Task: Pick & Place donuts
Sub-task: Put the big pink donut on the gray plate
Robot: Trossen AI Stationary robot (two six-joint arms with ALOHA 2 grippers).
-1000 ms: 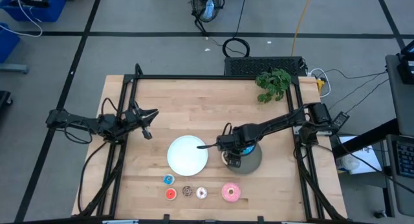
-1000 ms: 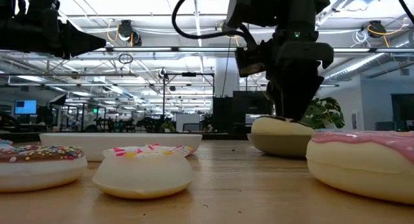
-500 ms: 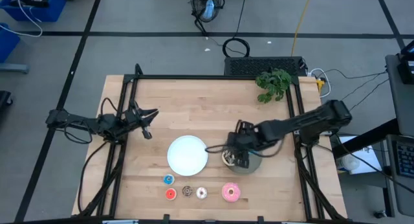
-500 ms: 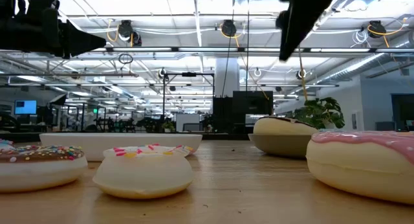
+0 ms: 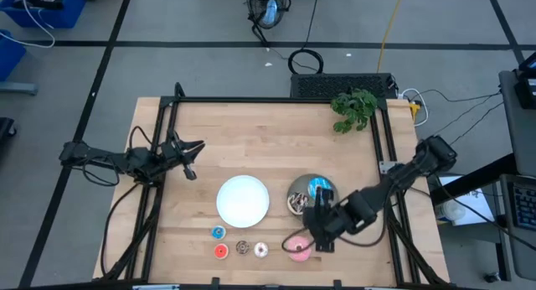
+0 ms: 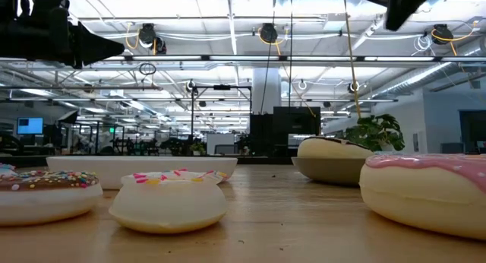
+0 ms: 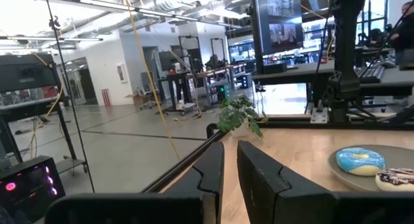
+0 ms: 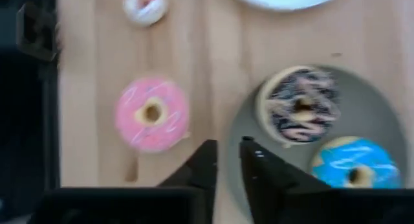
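Observation:
The grey plate [image 5: 328, 208] holds the blue donut [image 5: 320, 188] and the dark brown sprinkled donut [image 5: 296, 204]; both also show in the right wrist view [image 8: 352, 166] [image 8: 299, 107]. The pink donut [image 5: 297, 251] lies flat on the table near the front edge [image 8: 152, 114]. The tiny blue [image 5: 218, 232], red [image 5: 220, 251], brown [image 5: 242, 247] and whitish-pink [image 5: 260, 251] donuts lie to its left. My right gripper [image 5: 316, 233] hovers between the pink donut and the grey plate, fingers [image 8: 226, 149] a narrow gap apart, empty. My left gripper [image 5: 191, 160] waits at the left, slightly open and empty.
A white plate [image 5: 243, 199] stands left of the grey plate. A green plant [image 5: 353, 108] lies at the far right of the table. A black frame runs along the table's left, far and right sides.
My right gripper has risen from the grey plate and gone toward the table's near edge, toward the pink donut. The dark brown donut stays on the grey plate beside the blue one.

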